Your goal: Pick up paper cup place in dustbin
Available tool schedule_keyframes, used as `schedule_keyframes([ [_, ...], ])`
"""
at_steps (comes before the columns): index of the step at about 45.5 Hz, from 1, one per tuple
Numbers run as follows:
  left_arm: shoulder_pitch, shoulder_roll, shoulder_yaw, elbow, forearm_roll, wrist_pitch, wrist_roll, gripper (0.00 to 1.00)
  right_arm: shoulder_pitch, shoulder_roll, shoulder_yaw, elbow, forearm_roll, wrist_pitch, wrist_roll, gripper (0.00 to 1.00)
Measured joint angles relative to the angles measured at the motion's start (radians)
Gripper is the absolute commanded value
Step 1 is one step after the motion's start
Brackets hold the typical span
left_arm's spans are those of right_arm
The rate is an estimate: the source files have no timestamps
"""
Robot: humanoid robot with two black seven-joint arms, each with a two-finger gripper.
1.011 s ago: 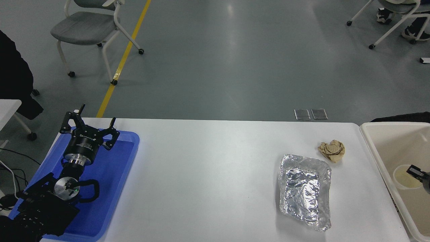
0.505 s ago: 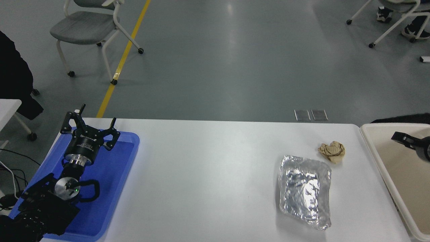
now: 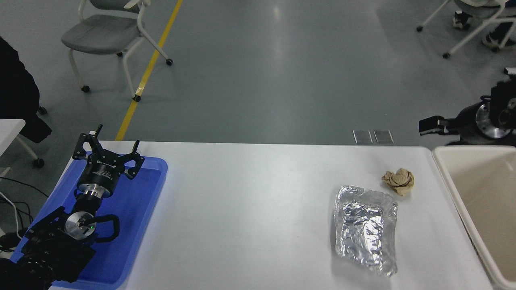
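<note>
- Looking down over a white table point(image 3: 258, 209) from the robot's side, with grey floor beyond it.
- The left gripper point(image 3: 107, 147) is parked at the lower left above a flat blue tray point(image 3: 133, 225), its fingers spread wide and holding nothing.
- The right gripper point(image 3: 437, 125) comes in from the right edge, raised beyond the table's far right corner — one dark finger points left, and I cannot tell how far open it is or whether it holds anything.
- The dustbin point(image 3: 447, 177), a cream bin with a thick rim, stands at the table's right end; only part of its inside shows.
- The paper cup cannot be seen anywhere in this view.
- A crinkled silver foil tray point(image 3: 365, 229) lies on the table left of the bin, with a crumpled brown paper ball point(image 3: 398, 181) just beyond it.
- A grey chair point(image 3: 109, 36) on wheels stands on the floor at the upper left.
</note>
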Motion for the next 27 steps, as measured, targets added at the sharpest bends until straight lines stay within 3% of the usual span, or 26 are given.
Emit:
schedule_keyframes([
  [11, 0.001, 0.001, 0.000, 0.000, 0.000, 0.000, 0.000, 1.00, 0.197, 0.105, -0.058, 0.162, 0.166, 0.146, -0.002, 1.00],
  [27, 0.002, 0.001, 0.000, 0.000, 0.000, 0.000, 0.000, 1.00, 0.391, 0.193, -0.107, 0.293, 0.322, 0.202, -0.003, 1.00],
])
